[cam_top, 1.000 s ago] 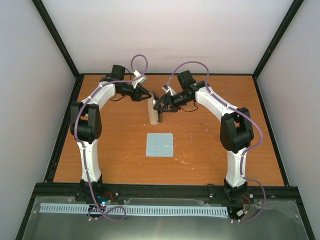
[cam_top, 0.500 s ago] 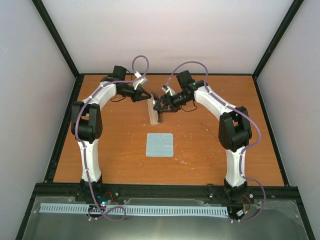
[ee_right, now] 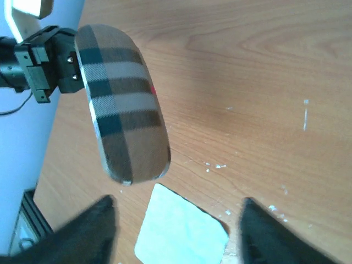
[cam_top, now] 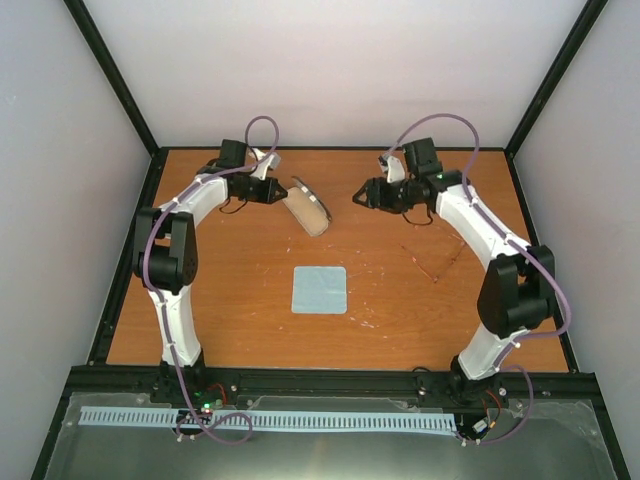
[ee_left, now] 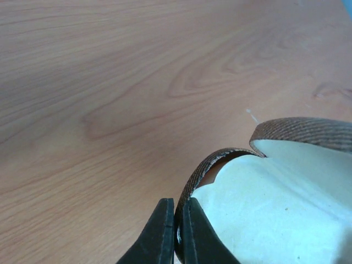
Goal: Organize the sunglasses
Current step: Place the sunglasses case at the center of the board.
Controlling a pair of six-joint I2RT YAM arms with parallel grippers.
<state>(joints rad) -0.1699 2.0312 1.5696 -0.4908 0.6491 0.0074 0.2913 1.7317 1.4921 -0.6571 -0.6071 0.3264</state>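
Pale walls (cam_top: 340,70) — black frame posts (cam_top: 108,70) — orange wooden table (cam_top: 230,290).

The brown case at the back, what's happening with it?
The left gripper is pinched shut on the rim of the case, which is open and shows a pale lining. The right gripper is open, apart from it, touching nothing. A blue cloth lies flat, untouched.

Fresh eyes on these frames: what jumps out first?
The brown striped case at the far middle of the table stands out first. The left gripper is shut on its rim, and the left wrist view shows the case's pale lining. The right gripper hangs open just to the right, apart from the case. A pale blue cloth lies flat mid-table, nearer the arm bases.
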